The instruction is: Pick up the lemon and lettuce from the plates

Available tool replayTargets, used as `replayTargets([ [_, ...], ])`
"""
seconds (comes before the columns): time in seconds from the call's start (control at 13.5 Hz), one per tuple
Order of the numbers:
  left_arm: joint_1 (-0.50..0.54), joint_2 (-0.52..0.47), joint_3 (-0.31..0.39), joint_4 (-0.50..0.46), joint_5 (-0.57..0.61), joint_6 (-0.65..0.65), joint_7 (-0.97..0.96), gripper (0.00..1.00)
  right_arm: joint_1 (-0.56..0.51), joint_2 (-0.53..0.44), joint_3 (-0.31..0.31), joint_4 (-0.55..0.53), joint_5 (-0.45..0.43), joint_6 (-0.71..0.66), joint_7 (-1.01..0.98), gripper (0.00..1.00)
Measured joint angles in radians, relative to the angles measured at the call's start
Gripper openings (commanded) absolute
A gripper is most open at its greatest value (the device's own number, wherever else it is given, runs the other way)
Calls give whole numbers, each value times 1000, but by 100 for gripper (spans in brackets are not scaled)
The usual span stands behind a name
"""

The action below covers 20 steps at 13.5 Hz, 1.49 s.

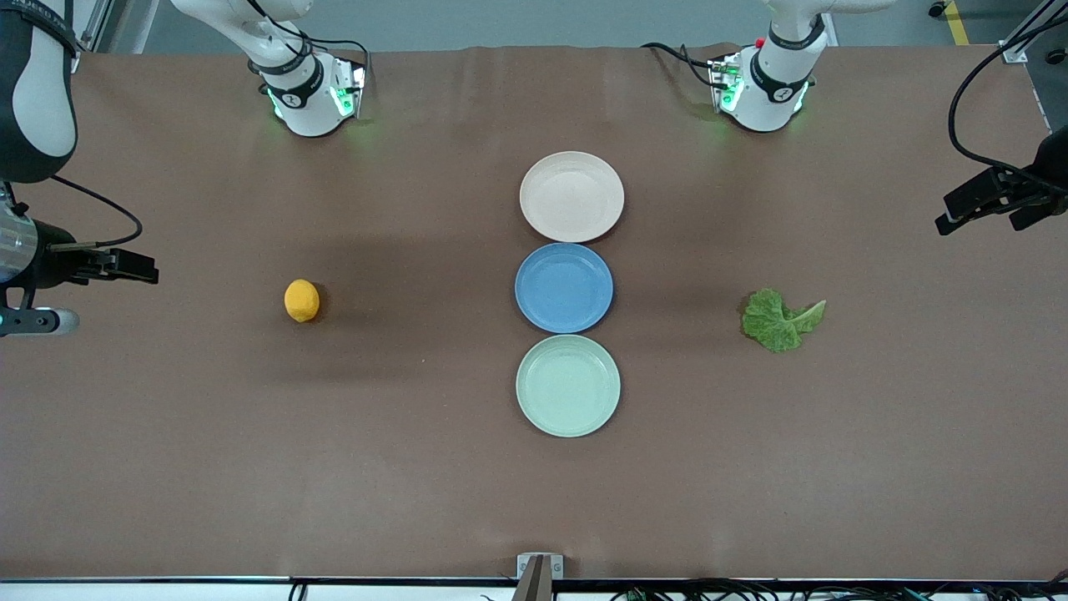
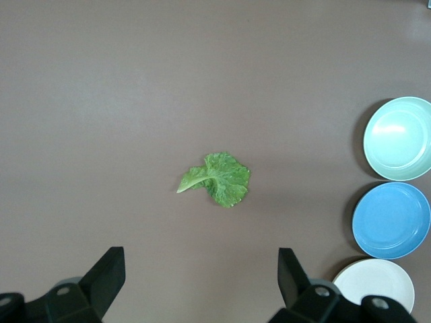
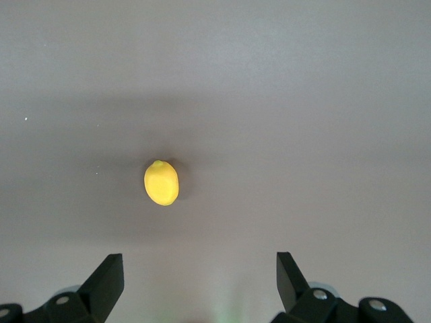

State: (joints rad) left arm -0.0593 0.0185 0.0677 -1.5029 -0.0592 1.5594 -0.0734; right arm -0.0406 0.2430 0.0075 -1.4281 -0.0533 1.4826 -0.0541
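Your three plates stand in a single row down the middle of the brown desk [image 1: 417,467]. The beige-pink plate [image 1: 571,196] lies farthest from the front camera, the blue plate [image 1: 564,287] sits in the centre, and the mint green plate [image 1: 568,385] lies nearest; each touches or almost touches its neighbour, and all three are bare.

The lemon [image 1: 301,300] rests directly on the desk toward the right arm's end, well apart from the plates and roughly level with the blue one. The lettuce [image 1: 780,319] lies flat on the desk toward the left arm's end, likewise well apart from the plates, its paler stem end pointing away from them.

Your right pincer [image 3: 200,269] hangs above the desk near the lemon, its fingers spread wide and holding nothing; the lemon shows between and ahead of them in the right wrist view. Your left pincer [image 2: 201,267] hangs above the desk near the lettuce, also released and empty, with the leaf ahead of its fingers.
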Motion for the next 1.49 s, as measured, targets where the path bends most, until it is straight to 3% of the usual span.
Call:
replayTargets([
  [0.59,0,0,0,0,0,0,0,100,5,-22,14,5,55,-65,0,100],
  [1.49,0,1,0,1,0,-1,0,100,25,-297,14,-223,59,-11,0,100],
])
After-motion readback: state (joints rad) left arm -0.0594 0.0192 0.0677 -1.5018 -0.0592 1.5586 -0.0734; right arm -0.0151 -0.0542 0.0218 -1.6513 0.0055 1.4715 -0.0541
